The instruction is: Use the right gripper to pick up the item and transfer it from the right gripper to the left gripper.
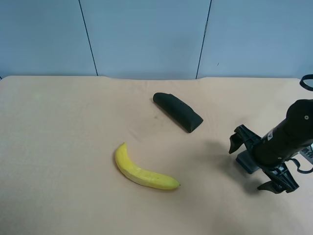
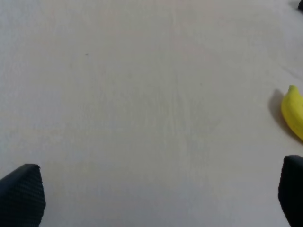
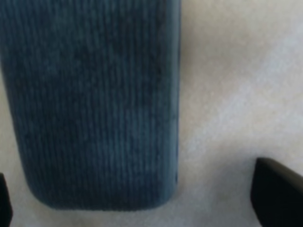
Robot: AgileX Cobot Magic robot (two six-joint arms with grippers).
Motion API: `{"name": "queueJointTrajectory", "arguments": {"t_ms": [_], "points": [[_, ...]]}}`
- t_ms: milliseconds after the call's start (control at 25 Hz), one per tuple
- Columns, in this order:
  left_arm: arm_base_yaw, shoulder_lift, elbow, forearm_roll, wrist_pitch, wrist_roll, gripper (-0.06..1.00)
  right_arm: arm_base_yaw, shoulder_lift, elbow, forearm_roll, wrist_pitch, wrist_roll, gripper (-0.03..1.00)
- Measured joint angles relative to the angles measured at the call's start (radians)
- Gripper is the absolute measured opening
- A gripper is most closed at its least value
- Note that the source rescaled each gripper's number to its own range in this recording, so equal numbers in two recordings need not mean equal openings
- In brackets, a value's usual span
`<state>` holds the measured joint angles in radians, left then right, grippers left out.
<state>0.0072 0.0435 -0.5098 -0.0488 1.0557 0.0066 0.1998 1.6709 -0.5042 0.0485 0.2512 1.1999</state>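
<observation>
The right gripper [image 1: 254, 164] hangs low, its 2 fingers spread wide on either side of the eraser [image 3: 94, 104], probably lined up to close on it. The eraser lies flat on the table [image 1: 63, 147], ribbed felt up, well apart from the banana [image 1: 144, 172] and the black case [image 1: 178, 111]. The left gripper [image 2: 156, 194] is also spread and holds nothing. No writing is readable.
</observation>
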Motion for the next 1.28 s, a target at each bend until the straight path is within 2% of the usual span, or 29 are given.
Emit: {"name": "queueJointTrajectory", "arguments": {"t_ms": [720,1280], "points": [[0.0,0.0,0.0,0.0,0.0,0.0,1.0,0.024,-0.014,0.0,-0.018,-0.025,-0.003,1.0],[0.0,0.0,0.0,0.0,0.0,0.0,1.0,0.031,-0.067,0.0,0.008,0.03,0.001,1.0]]}}
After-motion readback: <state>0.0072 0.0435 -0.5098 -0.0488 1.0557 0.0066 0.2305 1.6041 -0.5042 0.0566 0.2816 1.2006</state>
